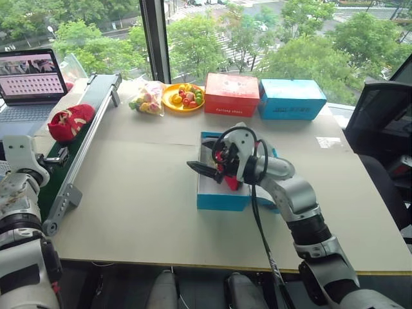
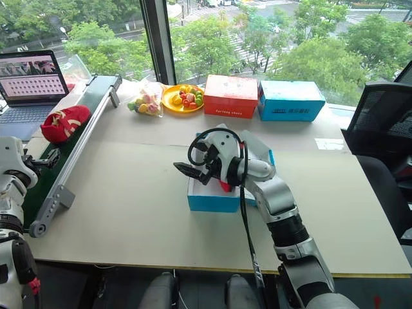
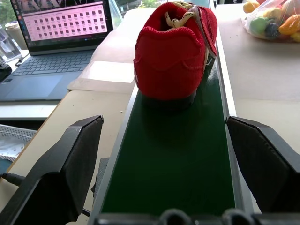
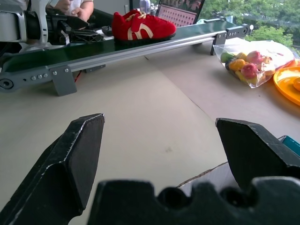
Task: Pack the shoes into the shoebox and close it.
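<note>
The left gripper point(image 3: 171, 164) is held wide apart and empty over the green conveyor belt point(image 3: 173, 159), a red shoe point(image 3: 176, 49) lying just ahead. The right gripper point(image 4: 159, 154) is likewise spread wide, empty, above the open shoebox point(image 1: 222, 196), where another red shoe point(image 1: 230, 180) is partly seen.

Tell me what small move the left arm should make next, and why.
Probably ease the left gripper forward along the green conveyor belt toward the red shoe. Its fingers are open and lined up with the shoe's heel, but nothing sits between them yet. The other shoe seems to be already in the shoebox, beneath the open right gripper.
</note>
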